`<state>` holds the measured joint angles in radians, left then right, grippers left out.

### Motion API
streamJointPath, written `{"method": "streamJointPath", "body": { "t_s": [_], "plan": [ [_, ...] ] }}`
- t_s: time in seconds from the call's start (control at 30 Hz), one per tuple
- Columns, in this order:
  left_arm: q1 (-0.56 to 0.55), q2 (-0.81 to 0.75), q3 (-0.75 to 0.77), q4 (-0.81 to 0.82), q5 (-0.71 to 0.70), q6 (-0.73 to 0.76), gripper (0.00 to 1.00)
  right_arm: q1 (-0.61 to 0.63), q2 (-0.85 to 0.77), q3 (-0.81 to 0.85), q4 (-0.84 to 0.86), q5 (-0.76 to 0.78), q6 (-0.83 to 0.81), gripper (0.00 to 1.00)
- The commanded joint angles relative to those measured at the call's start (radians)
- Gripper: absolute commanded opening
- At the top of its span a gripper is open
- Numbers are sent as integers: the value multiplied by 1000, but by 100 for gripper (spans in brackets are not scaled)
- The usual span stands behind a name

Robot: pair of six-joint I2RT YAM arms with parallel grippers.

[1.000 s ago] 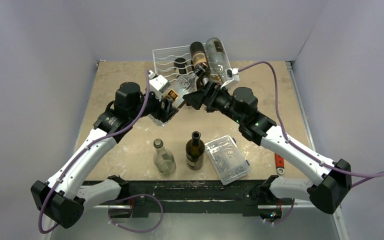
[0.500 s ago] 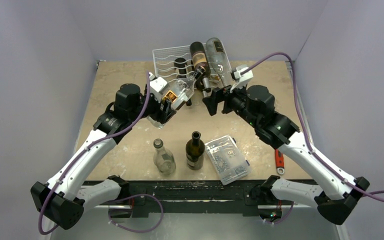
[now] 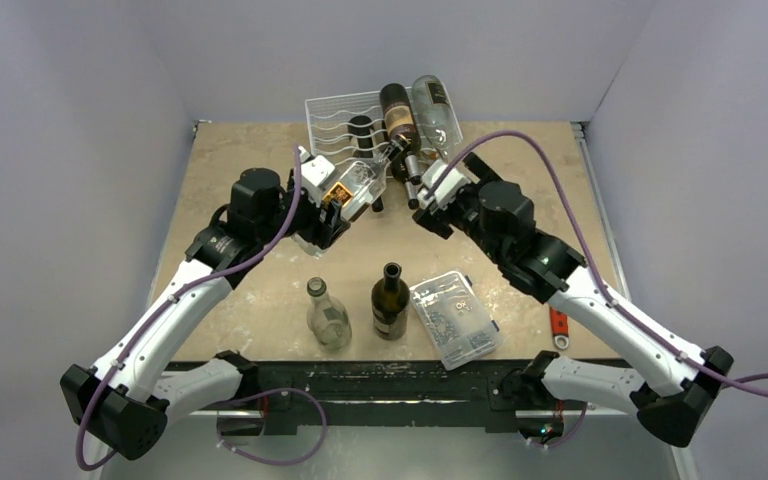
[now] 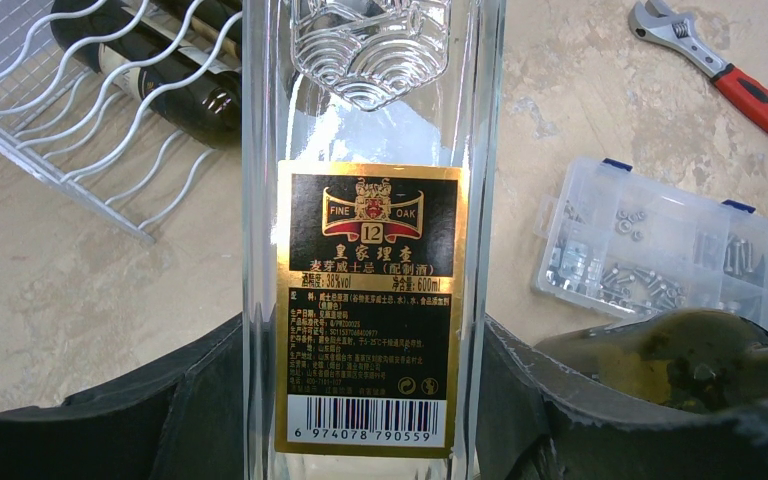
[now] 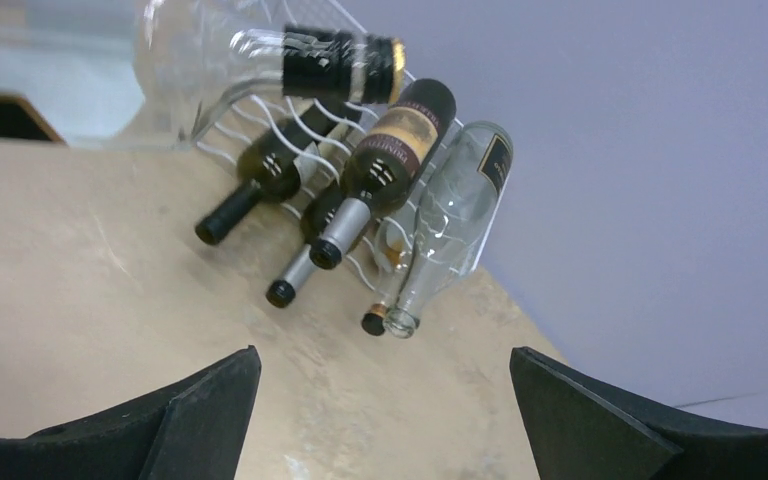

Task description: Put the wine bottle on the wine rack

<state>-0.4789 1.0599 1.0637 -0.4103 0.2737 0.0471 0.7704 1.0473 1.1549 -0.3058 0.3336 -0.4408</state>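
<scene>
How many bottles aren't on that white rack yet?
3: a labelled bottle in the left claw, and a clear bottle and a brown bottle standing beside the parts box. None looks hidden.

1 wine rack point(image 3: 325, 115) w/ 5 racked btls point(image 5: 400, 130), 1 held btl point(image 4: 370, 250), 2 standing btls point(image 3: 391, 300), 1 parts box point(image 3: 455, 318), 1 wrench point(image 4: 760, 100).

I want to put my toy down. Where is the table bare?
Bare table lies left of the wine rack and in the far right corner. The front middle is crowded: a clear bottle, a brown bottle and a parts box.
</scene>
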Motion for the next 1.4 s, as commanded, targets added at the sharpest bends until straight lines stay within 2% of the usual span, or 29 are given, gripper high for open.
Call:
{"method": "streamJointPath", "body": {
  "t_s": [0.0,0.07,0.13,0.23,0.37,0.57,1.0,1.27,1.37],
  "plan": [
    [-1,-33,38,149,18,17,0,8,24,-104,207,-21,-477,99],
    [-1,-34,38,147,14,19,0,3,36,-156,351,-89,-647,99],
    [-1,-35,35,148,13,22,0,-33,63,-133,399,-156,-730,99],
    [-1,-31,36,149,13,22,0,-104,106,-22,269,-359,-761,99],
    [-1,-29,45,139,28,15,0,-111,184,79,136,-436,-849,99],
    [-1,-31,49,136,35,8,0,-111,247,139,51,-430,-948,99],
    [-1,-25,60,126,24,-1,0,-93,407,263,48,-445,-1077,99],
    [-1,-31,54,128,32,16,0,-71,487,321,35,-473,-1108,94],
    [-1,-31,49,130,35,26,0,-66,500,325,41,-473,-1119,89]
  ]
}}
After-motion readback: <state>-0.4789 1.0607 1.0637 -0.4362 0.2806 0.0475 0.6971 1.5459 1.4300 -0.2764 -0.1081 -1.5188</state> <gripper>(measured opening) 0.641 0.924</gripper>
